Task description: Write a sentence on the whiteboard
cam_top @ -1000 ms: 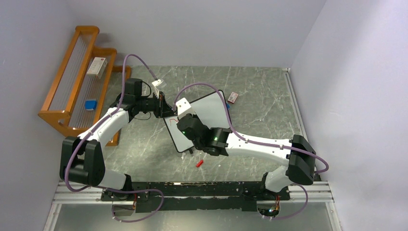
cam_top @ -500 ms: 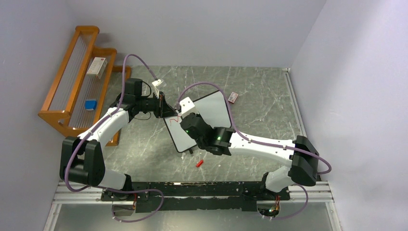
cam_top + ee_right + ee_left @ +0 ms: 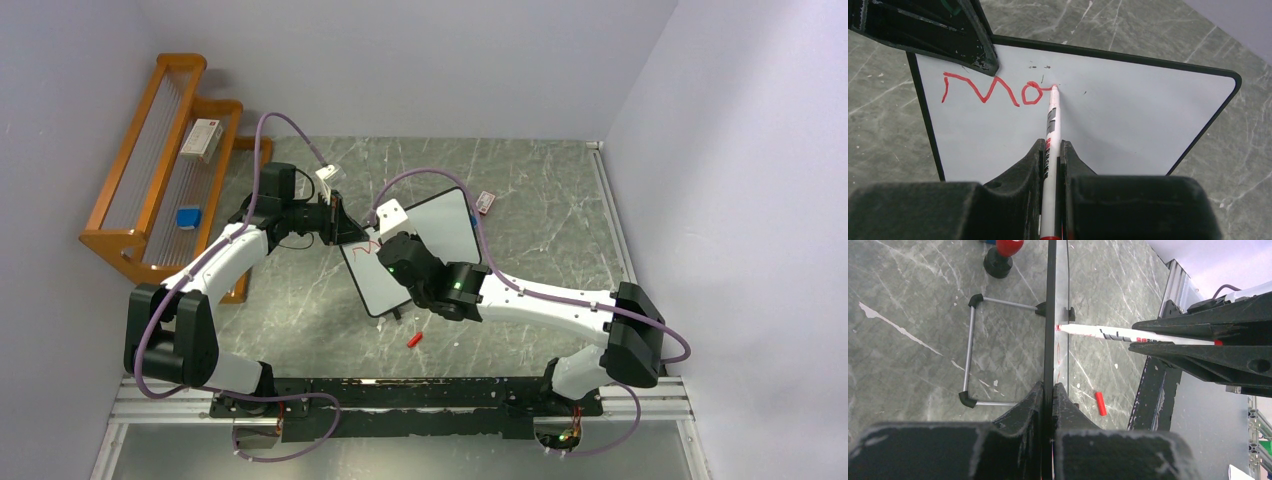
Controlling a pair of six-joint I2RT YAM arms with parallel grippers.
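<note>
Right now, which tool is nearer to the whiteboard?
Left. The left tool clamps the whiteboard edge; the right tool stands off, only the tip of its marker touching.

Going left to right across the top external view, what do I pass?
First the rack → left end effector, clamped on the board's left edge → whiteboard → small box.

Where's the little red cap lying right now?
In the top view, the red cap lies loose on the table, just off the near corner of the whiteboard, on the side toward the arms' bases.
</note>
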